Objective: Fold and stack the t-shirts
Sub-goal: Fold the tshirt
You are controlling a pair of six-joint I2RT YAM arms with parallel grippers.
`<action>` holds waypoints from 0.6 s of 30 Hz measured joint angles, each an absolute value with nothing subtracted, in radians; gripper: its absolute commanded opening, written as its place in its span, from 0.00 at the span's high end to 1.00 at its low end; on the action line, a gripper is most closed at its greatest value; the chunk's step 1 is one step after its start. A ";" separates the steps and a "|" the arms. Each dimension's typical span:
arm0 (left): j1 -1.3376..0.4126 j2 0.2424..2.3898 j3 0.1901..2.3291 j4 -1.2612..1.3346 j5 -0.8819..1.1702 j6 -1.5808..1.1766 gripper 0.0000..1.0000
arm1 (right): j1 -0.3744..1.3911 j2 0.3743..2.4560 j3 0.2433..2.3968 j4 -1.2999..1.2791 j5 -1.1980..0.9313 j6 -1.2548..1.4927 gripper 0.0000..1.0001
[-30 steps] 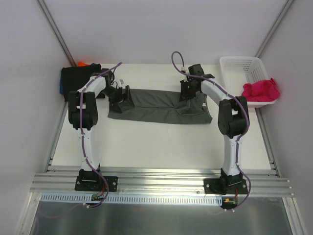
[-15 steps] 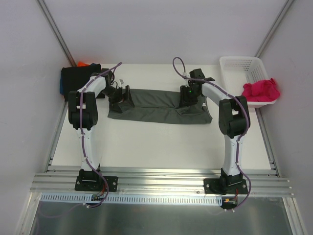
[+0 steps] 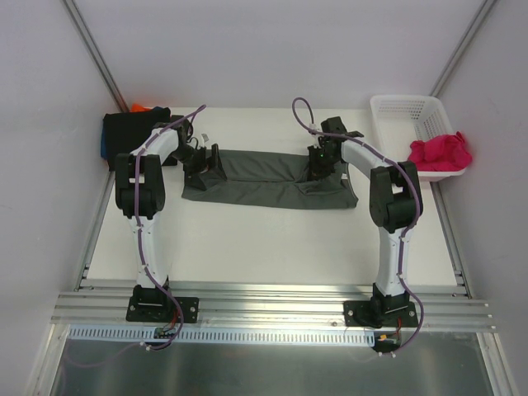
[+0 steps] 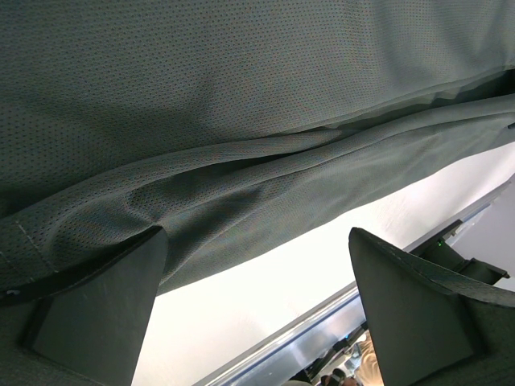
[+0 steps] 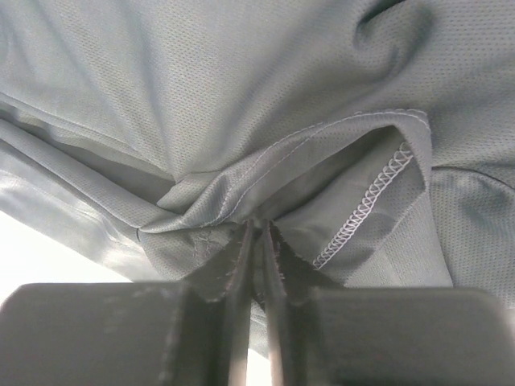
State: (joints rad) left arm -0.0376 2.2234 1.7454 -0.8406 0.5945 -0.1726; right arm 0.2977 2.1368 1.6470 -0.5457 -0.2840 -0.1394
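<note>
A dark grey t-shirt (image 3: pixel 264 177) lies as a long folded strip across the back of the table. My left gripper (image 3: pixel 206 162) stands open at its left end; in the left wrist view the cloth (image 4: pixel 241 121) reaches the left finger (image 4: pixel 96 297), and between the fingers there is cloth as well as bare table. My right gripper (image 3: pixel 318 169) is down at the strip's right end, shut on a pinched fold of the grey cloth (image 5: pixel 241 145) beside a stitched hem (image 5: pixel 374 193). A magenta-pink t-shirt (image 3: pixel 441 151) hangs over the basket's rim.
The white lattice basket (image 3: pixel 396 107) stands at the back right corner. A pile of black cloth (image 3: pixel 132 132) with orange (image 3: pixel 139 107) and blue (image 3: pixel 105 144) edges showing sits at the back left corner. Metal rails run along the table's near edge (image 3: pixel 272 305).
My right gripper has shifted slightly nearer on the shirt's right end, loosening and closing again on the cloth. The left arm has not moved.
</note>
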 measured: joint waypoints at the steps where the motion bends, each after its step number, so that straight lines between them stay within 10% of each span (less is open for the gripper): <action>1: -0.038 2.223 1.745 -0.841 0.595 -0.173 0.02 | 0.298 2.137 1.647 -0.546 -0.286 -0.139 0.94; 18: -0.038 2.223 1.745 -0.841 0.595 -0.173 0.02 | 0.298 2.137 1.710 -0.549 -0.295 -0.138 0.99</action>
